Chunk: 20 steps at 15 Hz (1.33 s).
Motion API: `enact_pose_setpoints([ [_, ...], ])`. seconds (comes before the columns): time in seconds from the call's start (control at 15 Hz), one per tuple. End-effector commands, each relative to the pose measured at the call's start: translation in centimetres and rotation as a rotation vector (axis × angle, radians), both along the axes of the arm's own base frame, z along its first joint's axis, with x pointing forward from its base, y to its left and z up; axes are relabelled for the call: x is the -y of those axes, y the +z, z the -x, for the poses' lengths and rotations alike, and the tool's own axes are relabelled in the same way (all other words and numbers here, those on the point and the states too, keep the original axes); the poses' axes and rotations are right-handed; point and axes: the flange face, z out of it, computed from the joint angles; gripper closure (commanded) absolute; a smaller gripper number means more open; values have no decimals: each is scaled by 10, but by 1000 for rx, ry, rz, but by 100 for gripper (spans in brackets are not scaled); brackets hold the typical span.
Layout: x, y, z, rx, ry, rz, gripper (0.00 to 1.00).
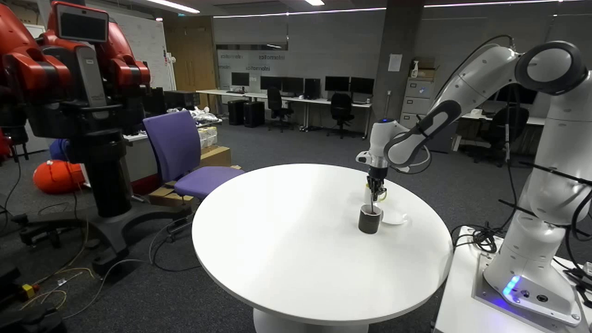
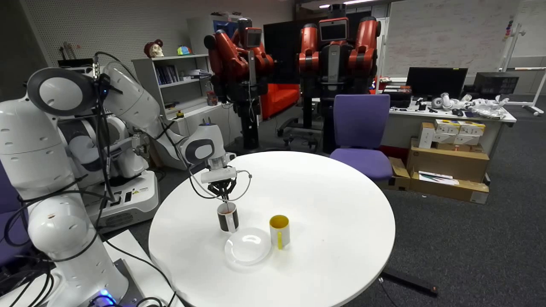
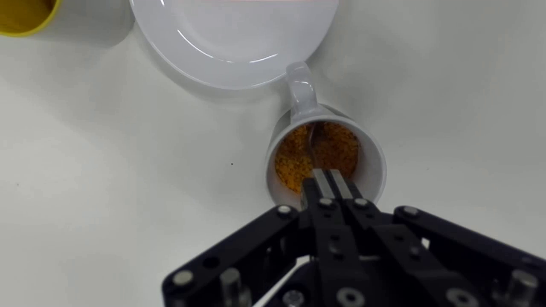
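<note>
The round white table (image 2: 324, 256) carries all the crockery, while the white-and-grey jointed robot arm (image 1: 485, 74) rises from a separate white-topped stand (image 1: 462, 300) beside it, seemingly so that it can reach over without taking up the tabletop. A round, glossy white plate (image 2: 247, 249) lies flat on the table, face up.

The black, metal-linked gripper (image 3: 327, 172) points downward, its jaws pressed almost together with barely a sliver between them, pinching the upper part of a slender, silvery metal utensil (image 3: 311, 147). The fingertips (image 3: 323, 181) hang just above the rim of an upright, black-walled, white-lined ceramic mug (image 1: 368, 222), so the high grip probably serves to keep them out of it. The mug's white handle points toward the plate, which leaves it clear of the fingers. Just beside the plate, well apart from the gripper, stands a white-walled, yellow-lined mug (image 2: 280, 230), also upright.

The utensil stands nearly vertical, its lower end inside the black-walled mug. In the wrist view its shank looks thin, dark in the shade and gently bent; the head is hidden, so spoon or fork cannot be told. Around it the speckled, orange-brown contents (image 3: 294, 164) look grainy, though whether wet or dry is unclear.
</note>
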Motion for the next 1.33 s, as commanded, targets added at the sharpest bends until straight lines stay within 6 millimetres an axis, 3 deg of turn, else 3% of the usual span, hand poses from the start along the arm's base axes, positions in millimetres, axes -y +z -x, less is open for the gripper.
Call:
enact_pose_setpoints([
  [0.0,1,19,5,60,4,55,100],
  [0.2,-1,17,4,57,8,68,100],
  [0.8,-1,-12,5,0,6,36,100],
  [1.27,-18,-19,0,-18,13,-7,100],
])
